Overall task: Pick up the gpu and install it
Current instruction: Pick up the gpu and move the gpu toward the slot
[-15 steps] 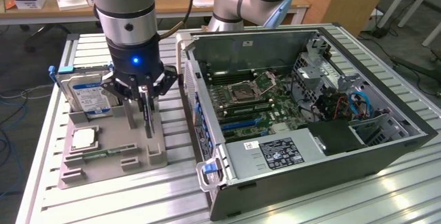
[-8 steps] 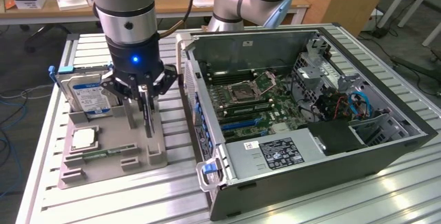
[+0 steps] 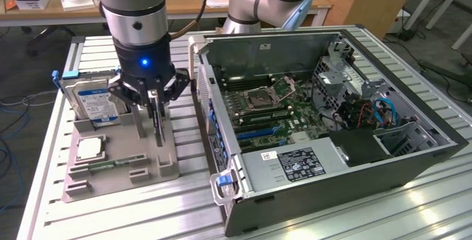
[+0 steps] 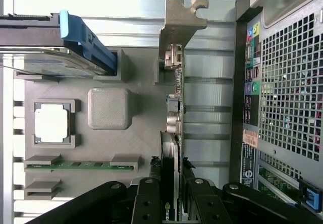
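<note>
Gripper (image 4: 170,204) of the single arm, lowered over the gray parts holder (image 3: 110,179), with its two black fingers (image 4: 149,201) clamped from both sides on the top edge of the gpu (image 4: 174,108). The gpu hangs on edge above its slot along the side of the holder nearest the open computer case (image 3: 332,113). In the wrist view the card is seen edge-on: a thin board with small metal connector housings along its length, ending in a silver metal bracket (image 4: 179,27) with a hooked tab that reaches just past the holder's edge. A black and green label shows on the card between the fingers. Other pockets of the holder carry a hard drive with a blue label (image 3: 92,99) standing upright at the far side from the gpu, a square processor chip (image 3: 88,149) lying flat, and a narrow green memory stick (image 3: 110,165).
</note>
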